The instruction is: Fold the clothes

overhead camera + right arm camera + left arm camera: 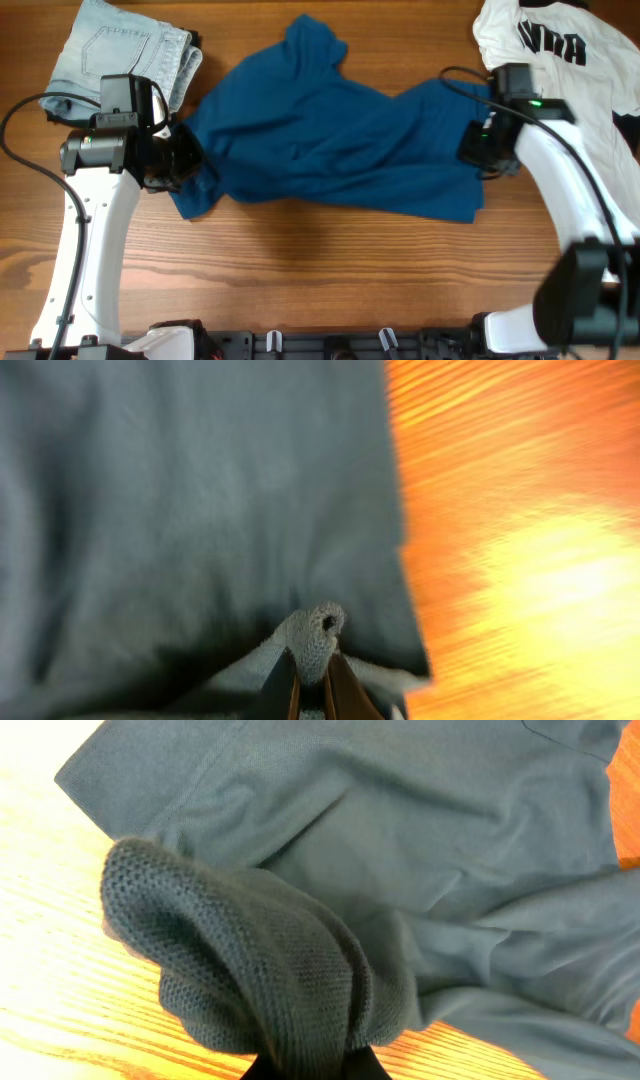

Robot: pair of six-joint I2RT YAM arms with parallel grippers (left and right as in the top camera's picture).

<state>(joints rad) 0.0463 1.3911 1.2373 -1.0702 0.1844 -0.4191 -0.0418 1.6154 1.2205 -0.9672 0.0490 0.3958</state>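
As the crumpled dark-blue knit short-sleeved shirt (330, 140) lies long axis left to right, my left gripper (188, 160) and right gripper (480, 146) each clamp its nearer end.

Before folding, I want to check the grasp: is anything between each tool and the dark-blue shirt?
Nothing visible. The left tool is shut on the bunched left end of the dark-blue shirt, the right tool on its right edge. The folded jeans and white shirt lie off to the sides.
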